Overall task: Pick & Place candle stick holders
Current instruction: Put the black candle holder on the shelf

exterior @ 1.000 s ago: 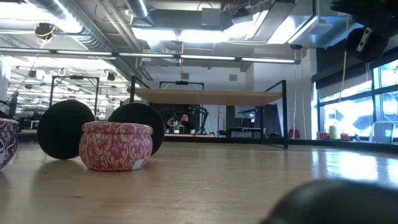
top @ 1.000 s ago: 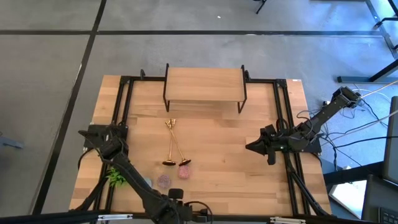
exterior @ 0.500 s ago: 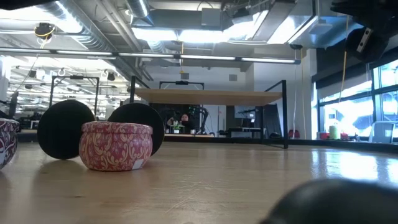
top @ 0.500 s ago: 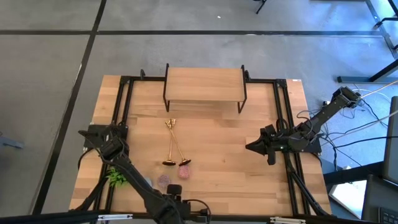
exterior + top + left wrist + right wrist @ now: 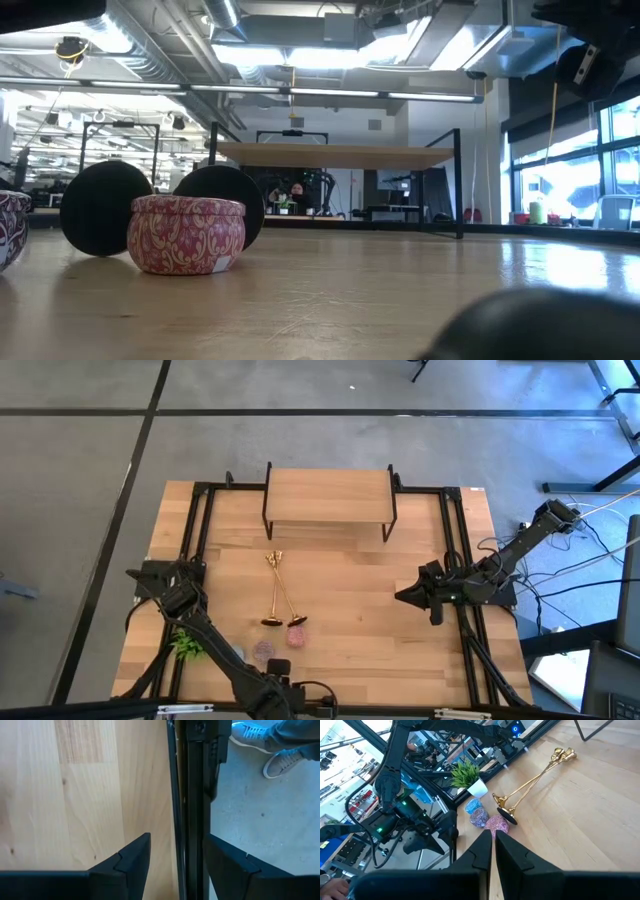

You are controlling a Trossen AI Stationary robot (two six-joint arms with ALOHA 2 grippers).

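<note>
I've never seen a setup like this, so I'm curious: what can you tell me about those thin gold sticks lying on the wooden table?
They are two shiny gold metal candle stick holders, slender stems each ending in a small cup, lying flat on the light wooden table. Their cup ends meet near the small raised wooden shelf; the stems spread apart toward the table's front. Each has a dark round foot, beside a small pink patterned tin. Neither end effector touches them.
</note>
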